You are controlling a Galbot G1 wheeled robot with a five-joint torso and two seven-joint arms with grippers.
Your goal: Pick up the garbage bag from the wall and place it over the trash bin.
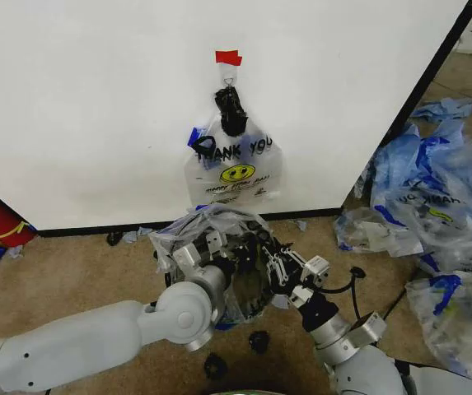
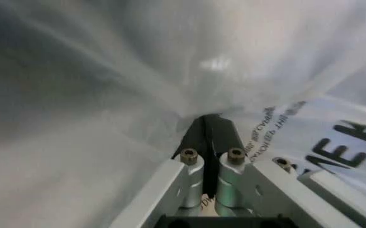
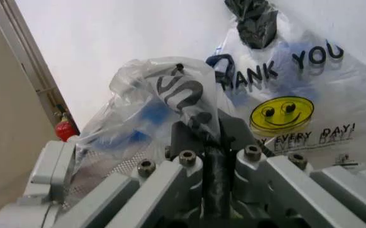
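The bag (image 1: 211,226) is draped over the bin (image 1: 248,284), which stands on the floor just below the wall (image 1: 95,99). Its clear film covers the bin's rim and bulges up at the far side, with blue trim and black lettering showing through.

The left gripper (image 1: 211,251) is inside the bin, down in the bag; in the left wrist view its fingers (image 2: 203,137) are pressed together, pushing the bag's film (image 2: 170,71) down from inside. The right gripper (image 1: 273,259) is at the bin's right rim; in the right wrist view its fingers (image 3: 211,164) are closed on the bag (image 3: 170,95), a crumpled lettered fold rising just above them.

On the wall behind hangs a flat bundle of like bags (image 1: 236,169), tied with a black knot (image 1: 231,109) on a small hook under a red tape strip (image 1: 228,58). A heap of blue-and-clear bags (image 1: 441,214) lies on the floor to the right. Small black scraps (image 1: 258,341) lie on the floor near the bin.
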